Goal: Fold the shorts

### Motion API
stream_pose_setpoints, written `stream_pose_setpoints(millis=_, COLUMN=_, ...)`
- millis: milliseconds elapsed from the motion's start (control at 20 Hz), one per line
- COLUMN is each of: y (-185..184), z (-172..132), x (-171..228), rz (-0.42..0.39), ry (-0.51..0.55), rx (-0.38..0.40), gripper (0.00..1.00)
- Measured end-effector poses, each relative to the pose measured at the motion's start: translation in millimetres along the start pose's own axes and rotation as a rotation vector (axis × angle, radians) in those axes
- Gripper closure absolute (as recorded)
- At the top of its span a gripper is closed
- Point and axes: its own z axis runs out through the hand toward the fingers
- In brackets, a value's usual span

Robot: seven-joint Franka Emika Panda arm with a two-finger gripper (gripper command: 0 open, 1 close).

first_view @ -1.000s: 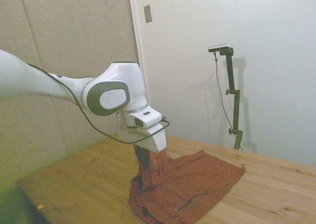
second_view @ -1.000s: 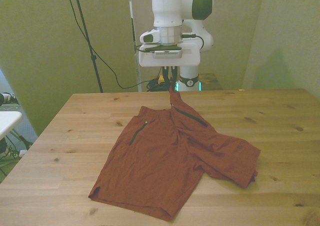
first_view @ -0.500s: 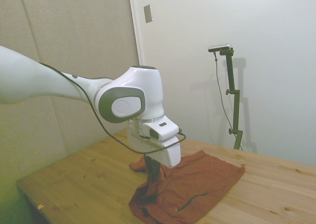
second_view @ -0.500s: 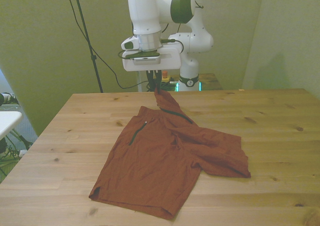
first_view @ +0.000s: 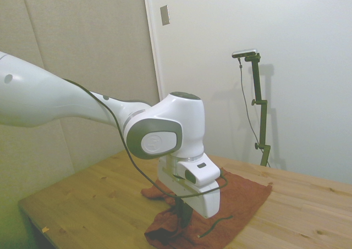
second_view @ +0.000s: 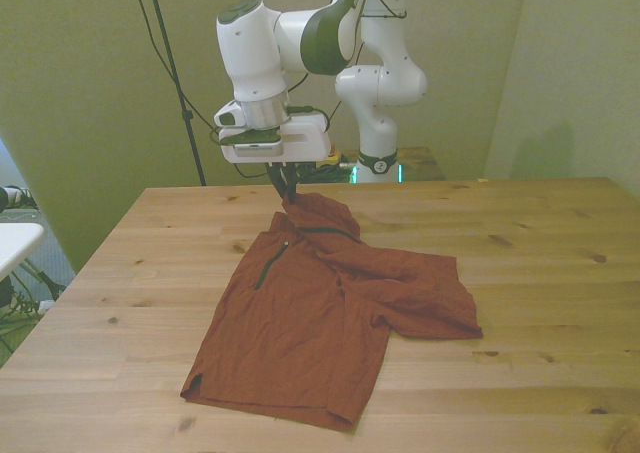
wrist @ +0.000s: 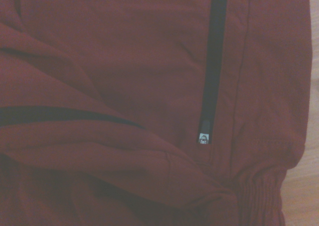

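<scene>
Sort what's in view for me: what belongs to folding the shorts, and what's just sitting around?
Part of the job:
- shorts, one corner lifted
- gripper, shut on that corner
- table, the folding surface

Just around:
- cables behind the table
- wall plate

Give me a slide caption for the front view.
Gripper lowers a pinched corner of the red shorts over the wooden table.

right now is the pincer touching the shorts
Touching. In the front view the pincer pinches a raised peak of the shorts, with cloth hanging from it down to the table; no gap shows.
</scene>
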Motion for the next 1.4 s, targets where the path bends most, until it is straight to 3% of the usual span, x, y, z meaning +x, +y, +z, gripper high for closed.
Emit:
stream_pose_setpoints(millis=600, y=12.3, z=10.1, x=25.1, rz=0.048, ry=0.004, rx=-0.012, gripper=0.0)
stream_pose_setpoints(millis=850, y=12.0, z=-27.7, x=19.5, rz=0.014, ry=0.085, rx=-0.006, gripper=0.0)
stream_pose_setpoints(millis=1000, y=-17.3, z=-71.6, x=-27.5, rz=-0.098, ry=0.201, rx=-0.021, gripper=0.0)
stream_pose_setpoints(millis=1100, y=-49.3, z=-81.0, x=-80.0, rz=-0.189, ry=0.279, rx=-0.045, gripper=0.0)
stream_pose_setpoints(millis=1250, y=-92.2, z=-57.1, x=-160.4, rz=-0.31, ry=0.406, rx=-0.093, gripper=0.0)
stream_pose_setpoints(millis=1400, y=-115.5, z=-15.0, x=-208.3, rz=-0.422, ry=0.538, rx=-0.133, gripper=0.0)
